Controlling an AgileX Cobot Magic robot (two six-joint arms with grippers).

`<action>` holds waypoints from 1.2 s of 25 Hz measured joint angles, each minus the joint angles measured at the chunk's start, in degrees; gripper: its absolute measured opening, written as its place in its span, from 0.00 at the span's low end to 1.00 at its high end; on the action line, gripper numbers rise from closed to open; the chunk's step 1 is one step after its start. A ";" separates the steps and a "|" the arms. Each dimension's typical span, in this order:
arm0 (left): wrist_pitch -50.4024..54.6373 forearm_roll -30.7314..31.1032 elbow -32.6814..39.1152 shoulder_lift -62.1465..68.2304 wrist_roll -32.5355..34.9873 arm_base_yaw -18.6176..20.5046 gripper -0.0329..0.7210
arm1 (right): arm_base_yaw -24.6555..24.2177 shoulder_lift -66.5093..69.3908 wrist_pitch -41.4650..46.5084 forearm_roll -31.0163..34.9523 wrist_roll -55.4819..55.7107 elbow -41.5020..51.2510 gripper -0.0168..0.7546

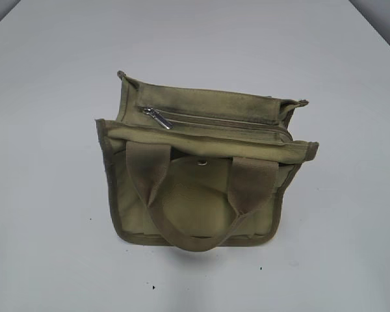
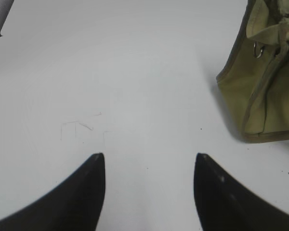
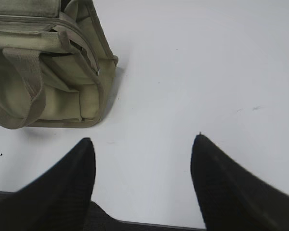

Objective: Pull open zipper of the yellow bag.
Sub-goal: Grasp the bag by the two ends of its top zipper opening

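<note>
Yellow bag [image 1: 205,169] stands with zipper [image 1: 214,120] closed.

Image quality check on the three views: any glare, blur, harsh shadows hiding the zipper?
Exterior view: even, soft light; the yellow bag casts a faint shadow, and the zipper with its pull tab reads clearly. Left wrist view: table washed near white, bag edge soft. Right wrist view: the close dark fingers are blurred, the bag sharper.
</note>
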 joint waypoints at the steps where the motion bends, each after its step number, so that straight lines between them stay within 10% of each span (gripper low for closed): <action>1: 0.00 0.00 0.00 0.00 0.00 0.00 0.65 | 0.00 0.00 0.00 0.00 0.00 0.00 0.66; 30: 0.00 0.00 0.00 0.00 0.00 0.00 0.65 | 0.00 0.00 0.00 0.00 0.00 0.00 0.66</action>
